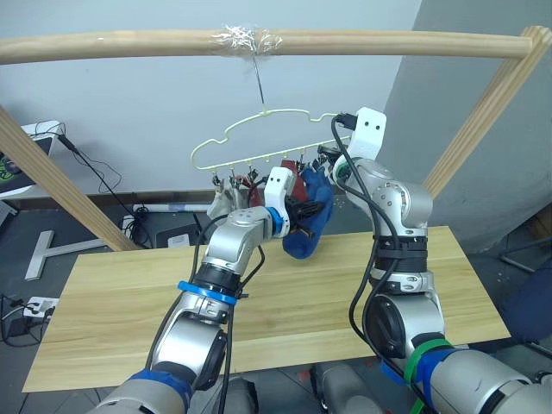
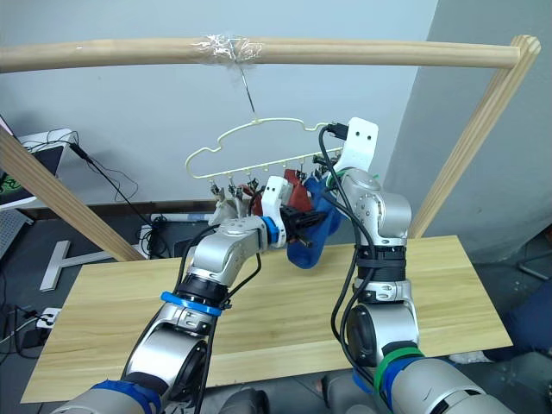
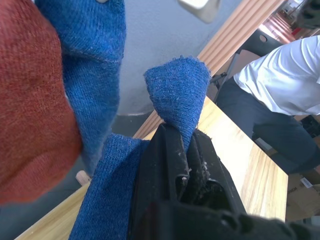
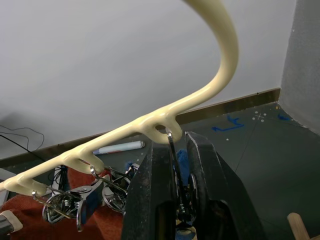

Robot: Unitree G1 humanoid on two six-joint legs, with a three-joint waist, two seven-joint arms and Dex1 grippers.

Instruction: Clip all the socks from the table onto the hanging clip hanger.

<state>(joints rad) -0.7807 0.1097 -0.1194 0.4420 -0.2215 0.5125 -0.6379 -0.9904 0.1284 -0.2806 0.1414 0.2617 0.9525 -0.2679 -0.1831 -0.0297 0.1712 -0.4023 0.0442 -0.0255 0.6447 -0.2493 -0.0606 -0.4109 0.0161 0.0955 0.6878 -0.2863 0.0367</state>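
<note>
The blue sock [image 1: 304, 226] now in play hangs in the air above the far edge of the table [image 1: 129, 293], just below the right end of the clip hanger [image 1: 259, 138], its cuff pinched tight in the left gripper [image 3: 182, 150]; in the left wrist view a folded tip of blue fabric sticks up between the closed black fingers. Beside it another blue sock [image 3: 95, 75] and a rust-red sock [image 3: 30, 100] already hang from clips, with more socks further along the row towards the hanger's left end, and I can see no sock lying on the tabletop, so this looks like the last one. The right gripper [image 4: 175, 165] is up at the hanger's right end, its two fingers narrowed around the last metal clip [image 4: 172, 150] just under the cream wire; it seems to be squeezing it, though whether the clip's mouth is open I can't tell. To do this step well, I'd say the right arm should keep the clip squeezed and steady while the left feeds that raised cuff tip squarely into the mouth, deep enough to bite. The hanger swings on a thin wire taped to the wooden pole [image 1: 129, 45], so a sideways push could tilt the whole row.
</note>
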